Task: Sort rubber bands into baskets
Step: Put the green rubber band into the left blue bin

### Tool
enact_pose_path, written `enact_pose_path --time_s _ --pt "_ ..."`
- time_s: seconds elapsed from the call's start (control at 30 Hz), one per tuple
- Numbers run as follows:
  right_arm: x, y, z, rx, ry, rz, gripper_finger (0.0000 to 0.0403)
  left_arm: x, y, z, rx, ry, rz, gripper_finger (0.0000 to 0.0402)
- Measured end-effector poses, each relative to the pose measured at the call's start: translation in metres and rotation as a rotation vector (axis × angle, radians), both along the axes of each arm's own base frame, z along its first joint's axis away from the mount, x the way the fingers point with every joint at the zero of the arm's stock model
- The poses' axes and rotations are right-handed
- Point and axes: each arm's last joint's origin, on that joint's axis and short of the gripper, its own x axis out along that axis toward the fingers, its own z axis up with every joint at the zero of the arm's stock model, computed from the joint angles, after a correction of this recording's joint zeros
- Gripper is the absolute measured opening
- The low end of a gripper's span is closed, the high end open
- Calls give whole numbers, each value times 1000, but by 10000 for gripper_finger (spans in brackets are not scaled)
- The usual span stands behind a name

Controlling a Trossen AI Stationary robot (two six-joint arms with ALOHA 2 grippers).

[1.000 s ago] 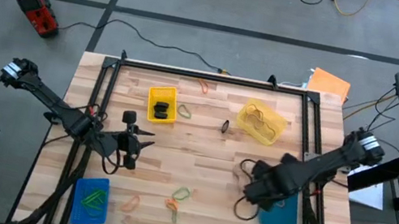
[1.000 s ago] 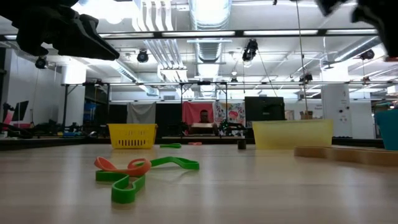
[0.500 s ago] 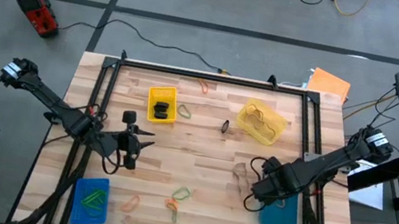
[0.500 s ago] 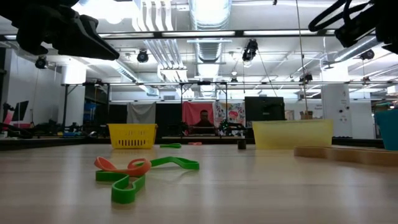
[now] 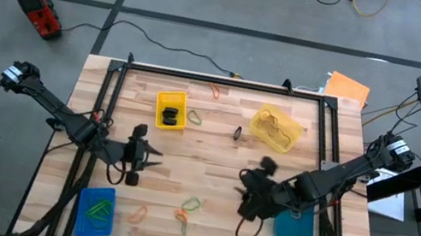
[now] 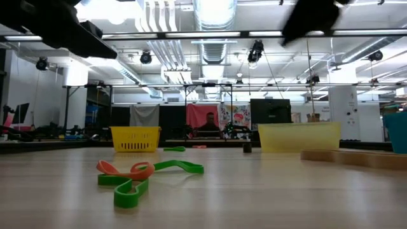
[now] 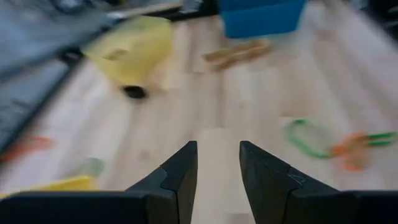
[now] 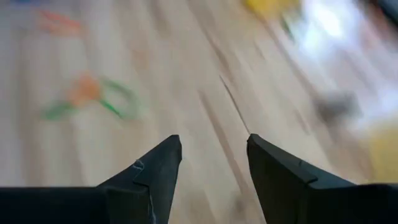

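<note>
The table point(image 5: 214, 149) carries four baskets; the bright yellow basket point(image 5: 170, 109) holds black bands; the left gripper point(image 5: 149, 159) hovers left of centre; the right gripper point(image 5: 245, 195) hangs beside the teal basket point(image 5: 296, 226).

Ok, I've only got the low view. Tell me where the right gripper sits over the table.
Observer: The right gripper hangs over bare wood, just left of the teal basket.
Operator: Give me its jaws.
Observer: Open, with nothing between the fingers.
Operator: Now report the bright blue basket.
Observer: The bright blue basket is at the bottom-left corner of the table in the high view, with green rubber bands inside.
</note>
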Motion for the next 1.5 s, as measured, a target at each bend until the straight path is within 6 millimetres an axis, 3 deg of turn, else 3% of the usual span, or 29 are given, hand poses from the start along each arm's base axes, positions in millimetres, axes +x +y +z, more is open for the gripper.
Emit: enact_pose_path --time_s 0.27,0.47,0.63,0.9,1.1,1.3,1.5 --pt "30 13 -1 -202 -283 307 168 -2 -7 -1 -264 29 -41 104" --pt "40 17 -20 -211 -407 316 157 -1 -16 -2 -334 23 -50 103" --pt "47 20 -46 -221 -440 325 145 12 -29 -12 -342 17 -75 103" --pt "52 20 -53 -254 -419 307 119 34 -44 -38 -346 40 -61 103" --pt "44 19 -34 -237 -462 298 98 53 -56 -41 -324 67 -57 103" --pt "33 8 -30 -253 -406 108 66 66 -64 -45 -251 112 -73 103" --pt "26 1 -40 -281 -327 -31 37 72 -65 -52 -208 130 -28 103"
